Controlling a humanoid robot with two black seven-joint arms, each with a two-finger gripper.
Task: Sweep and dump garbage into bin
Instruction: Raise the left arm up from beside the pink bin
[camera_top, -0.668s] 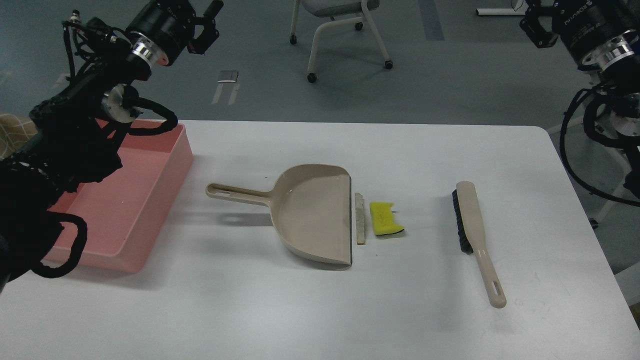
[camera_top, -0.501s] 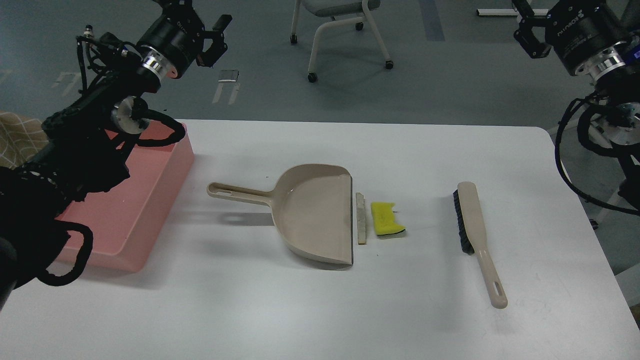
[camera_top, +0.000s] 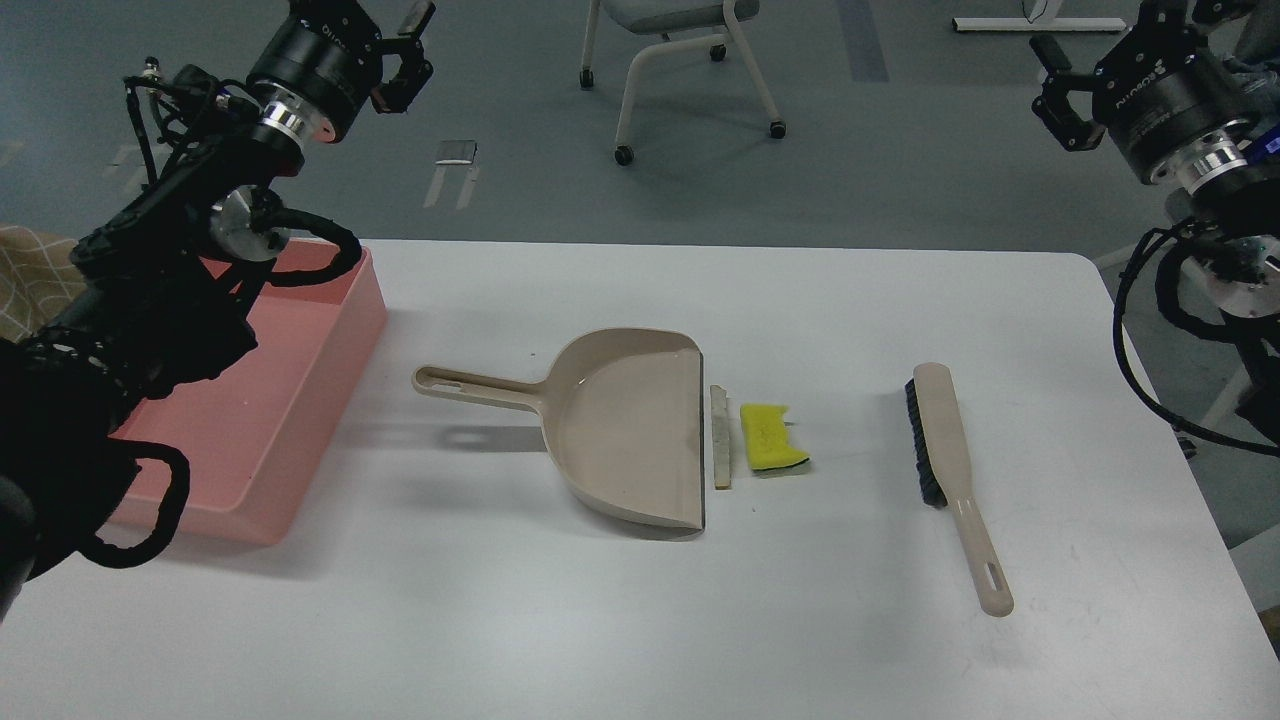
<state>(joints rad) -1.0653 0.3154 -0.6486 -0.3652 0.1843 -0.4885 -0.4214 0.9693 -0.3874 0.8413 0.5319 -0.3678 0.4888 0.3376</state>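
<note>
A grey floor with one wheeled chair (camera_top: 672, 60) lies beyond a white surface (camera_top: 640, 620) that carries everything for the job.

From the head view, the pink bin (camera_top: 300, 400) sits at the far left of the surface, partly behind the left arm. One beige dustpan (camera_top: 620, 425) lies in the middle, handle pointing left, open lip facing right. Just beside that lip lie two pieces of garbage: one thin whitish slice (camera_top: 720, 437), close to the lip, though I cannot tell whether it touches, and one yellow sponge piece (camera_top: 768, 437) just right of it. One brush (camera_top: 950, 480) lies well apart to the right, bristles facing left, handle toward the near edge.

Both scraps look light and soft, likely to skid or tumble ahead of the bristles, so a slow low push should serve. The brush and dustpan look like stiff plastic; each is best taken by its handle.

The left gripper (camera_top: 400, 50) hangs high above the far left corner with its fingers apart and empty. The right gripper (camera_top: 1062, 92) is raised at the far right; it holds nothing, but how far its fingers spread is unclear.
</note>
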